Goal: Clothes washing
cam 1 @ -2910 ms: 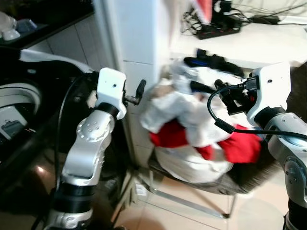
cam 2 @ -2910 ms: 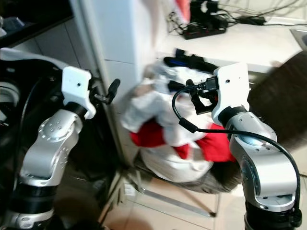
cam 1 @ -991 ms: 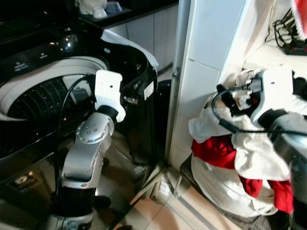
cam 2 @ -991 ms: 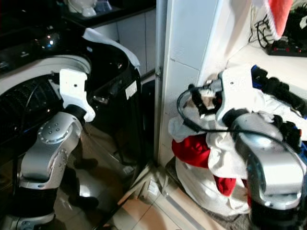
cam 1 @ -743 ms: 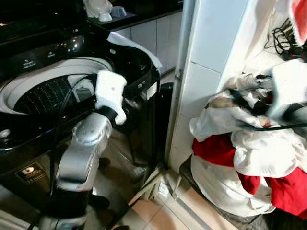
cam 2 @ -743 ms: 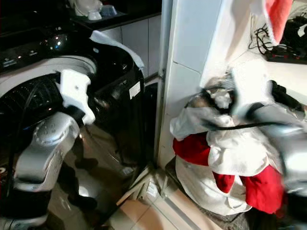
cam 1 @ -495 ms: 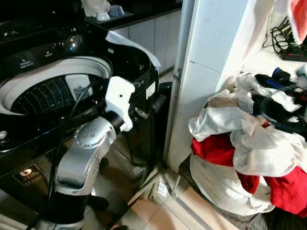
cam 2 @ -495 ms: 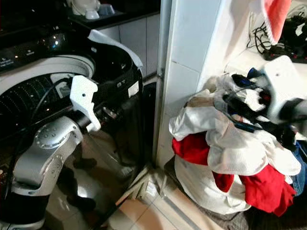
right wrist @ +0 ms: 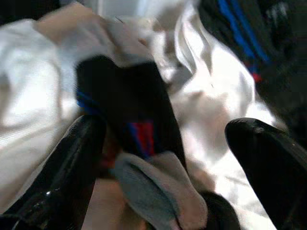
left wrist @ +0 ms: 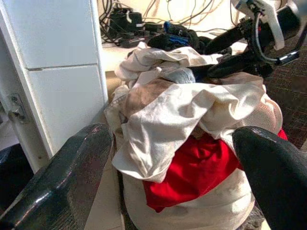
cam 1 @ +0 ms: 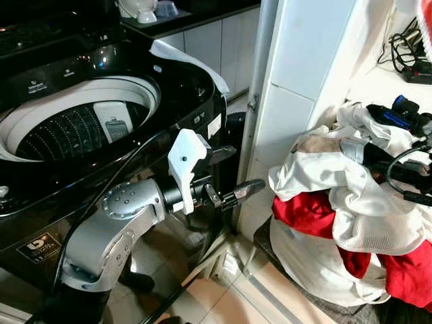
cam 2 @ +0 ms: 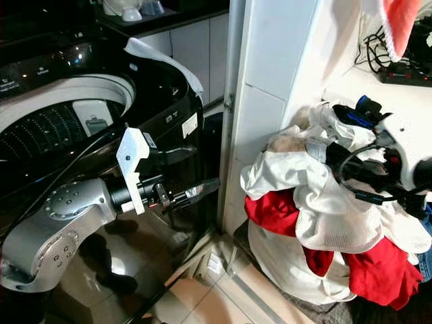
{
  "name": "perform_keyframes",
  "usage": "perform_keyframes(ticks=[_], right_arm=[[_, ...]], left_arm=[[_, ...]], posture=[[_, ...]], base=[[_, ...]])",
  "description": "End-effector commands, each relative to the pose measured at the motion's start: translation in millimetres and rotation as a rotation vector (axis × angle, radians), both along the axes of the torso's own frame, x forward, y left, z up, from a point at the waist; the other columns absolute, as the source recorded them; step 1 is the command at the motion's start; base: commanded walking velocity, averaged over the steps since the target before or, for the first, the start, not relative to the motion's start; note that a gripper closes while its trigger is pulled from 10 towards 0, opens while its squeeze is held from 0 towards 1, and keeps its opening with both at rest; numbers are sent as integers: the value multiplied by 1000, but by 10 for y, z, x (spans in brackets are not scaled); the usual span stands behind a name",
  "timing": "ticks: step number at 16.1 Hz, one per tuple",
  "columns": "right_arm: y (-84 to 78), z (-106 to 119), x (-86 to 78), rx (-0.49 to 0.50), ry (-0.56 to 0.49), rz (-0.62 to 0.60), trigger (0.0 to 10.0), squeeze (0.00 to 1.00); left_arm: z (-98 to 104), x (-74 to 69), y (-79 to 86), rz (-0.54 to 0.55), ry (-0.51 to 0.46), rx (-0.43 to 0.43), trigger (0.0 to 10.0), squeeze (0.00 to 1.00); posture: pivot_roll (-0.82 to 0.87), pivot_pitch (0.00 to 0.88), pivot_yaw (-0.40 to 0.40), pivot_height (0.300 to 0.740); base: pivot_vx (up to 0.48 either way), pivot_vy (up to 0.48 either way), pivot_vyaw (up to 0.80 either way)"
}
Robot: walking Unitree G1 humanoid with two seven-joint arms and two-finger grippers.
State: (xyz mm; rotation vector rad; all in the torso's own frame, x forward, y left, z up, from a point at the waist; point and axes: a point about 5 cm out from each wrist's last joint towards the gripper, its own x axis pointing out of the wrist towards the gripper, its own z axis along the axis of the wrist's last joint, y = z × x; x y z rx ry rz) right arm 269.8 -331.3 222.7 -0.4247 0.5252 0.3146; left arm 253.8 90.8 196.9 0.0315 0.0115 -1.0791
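A heap of laundry, white and red cloths with a black and blue garment on top, is piled at the right beside the tiled pillar. The top-loading washing machine stands at the left with its drum uncovered. My left gripper reaches out to the right between washer and heap, open and holding nothing; its wrist view looks straight at the heap. My right gripper lies on top of the heap, open. In its wrist view, a black cloth with a blue and red stripe lies between the fingers.
A white tiled pillar with a metal edge strip separates washer and heap. Behind the heap, a power strip and cables lie on a white ledge. A red cloth hangs at top right. A white cloth drapes the washer's rim.
My left arm has swung out to the right, its fingers now pointing at the heap. My right gripper has come down onto the top of the heap.
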Motion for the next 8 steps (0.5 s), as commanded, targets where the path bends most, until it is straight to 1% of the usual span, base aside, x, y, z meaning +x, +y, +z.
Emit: perform_keyframes(ticks=[1,2,3,4,7,8], right_arm=[[-5,39,39,-1,-24,-6,10000,796],[-38,12,57,59,-15,-13,9882,0],[-50,-5,64,84,-5,-14,4157,0],[-65,-25,68,85,6,-9,0,0],[-91,-64,65,89,40,-2,0,0],[-107,-84,57,77,60,-3,0,0]], left_arm=[[-1,-31,-13,-22,3,14,10000,0],[10,-33,-3,-25,7,15,10000,0],[12,-37,1,-29,11,16,10000,0],[14,-47,5,-36,15,17,10000,0],[14,-64,6,-48,21,19,10000,0],[12,-72,5,-55,25,19,10000,0]], posture=[[-8,0,23,740],[-1,0,18,740],[-1,0,18,740],[1,0,17,740],[3,0,16,740],[2,0,16,740]], base=[[0,0,0],[0,0,0],[0,0,0],[0,0,0],[0,0,0],[0,0,0]])
